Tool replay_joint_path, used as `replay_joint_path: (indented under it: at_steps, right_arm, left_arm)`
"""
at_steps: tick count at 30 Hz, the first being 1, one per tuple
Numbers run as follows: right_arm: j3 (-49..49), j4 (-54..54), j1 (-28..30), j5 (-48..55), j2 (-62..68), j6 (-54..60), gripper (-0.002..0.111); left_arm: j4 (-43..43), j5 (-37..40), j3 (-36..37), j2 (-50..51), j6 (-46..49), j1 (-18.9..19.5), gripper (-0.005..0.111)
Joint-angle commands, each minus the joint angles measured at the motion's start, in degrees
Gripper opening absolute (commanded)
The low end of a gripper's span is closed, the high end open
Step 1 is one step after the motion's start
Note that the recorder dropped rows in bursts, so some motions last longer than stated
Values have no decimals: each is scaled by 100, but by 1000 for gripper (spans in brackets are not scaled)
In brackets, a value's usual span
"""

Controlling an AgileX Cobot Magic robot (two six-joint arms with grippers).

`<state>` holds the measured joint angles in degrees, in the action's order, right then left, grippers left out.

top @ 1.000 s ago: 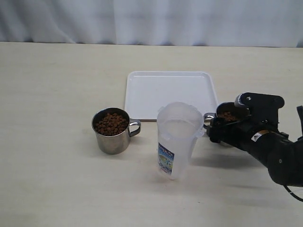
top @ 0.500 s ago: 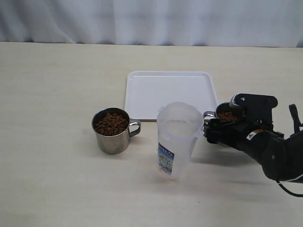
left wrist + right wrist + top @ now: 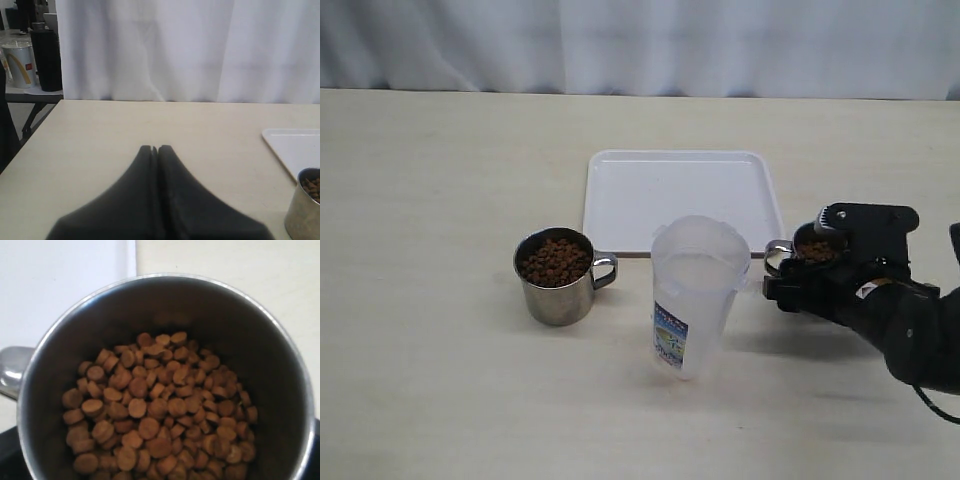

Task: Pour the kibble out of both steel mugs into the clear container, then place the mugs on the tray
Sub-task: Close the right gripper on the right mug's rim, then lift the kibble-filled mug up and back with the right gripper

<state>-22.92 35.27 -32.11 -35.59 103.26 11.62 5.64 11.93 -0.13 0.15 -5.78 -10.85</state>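
Nothing poured yet: right hand (image 3: 798, 286) grips one mug (image 3: 812, 240) of kibble (image 3: 160, 415) just beside the empty container (image 3: 695, 290), other mug (image 3: 556, 292) sits full on the surface (image 3: 440, 200), left hand (image 3: 154, 151) closed, tray (image 3: 680, 190) bare.

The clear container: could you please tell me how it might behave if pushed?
The clear container stands tall and narrow and looks empty, so it is probably light and may tip if bumped near its rim. Its smooth plastic wall could slide across the table.
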Motion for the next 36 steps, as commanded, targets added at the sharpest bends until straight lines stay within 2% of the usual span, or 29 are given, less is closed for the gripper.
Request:
replay_joint_path:
  at_steps: [1,6,9,11,14,18,27,28,30,34,35,36]
  right_arm:
    - [332,52,2,-177,-770,572,4]
    - [440,52,2,492,-1837,1074,4]
    - [440,52,2,978,-2913,1542,4]
    - [440,343,2,1216,-3416,1994,4]
    - [427,1662,2,1487,-4059,3405,4]
    - [427,2935,2,1556,-4470,4658,4]
    - [427,2966,2,1644,-4519,4755,4]
    - [427,2768,2,1666,-4541,4577,4]
    - [465,1711,56,1651,-4541,3660,4]
    - [463,-1200,388,1893,-4541,778,4]
    - [463,-2385,693,2048,-4541,-331,4]
    - [452,-2770,829,2157,-4541,-632,4]
  left_arm:
    - [-25,-69,13,-15,27,-37,0]
    - [-25,-69,13,-15,27,-37,0]
    - [-28,-69,13,-15,27,-37,0]
    - [-28,-69,13,-15,27,-37,0]
    - [-28,-69,13,-15,27,-37,0]
    - [-28,-69,13,-15,27,-37,0]
    - [-28,-69,13,-15,27,-37,0]
    - [-28,-69,13,-15,27,-37,0]
    - [-28,-69,13,-15,27,-37,0]
    - [-28,-69,13,-15,27,-37,0]
    - [-28,-69,13,-15,27,-37,0]
    - [-28,-69,13,-15,27,-37,0]
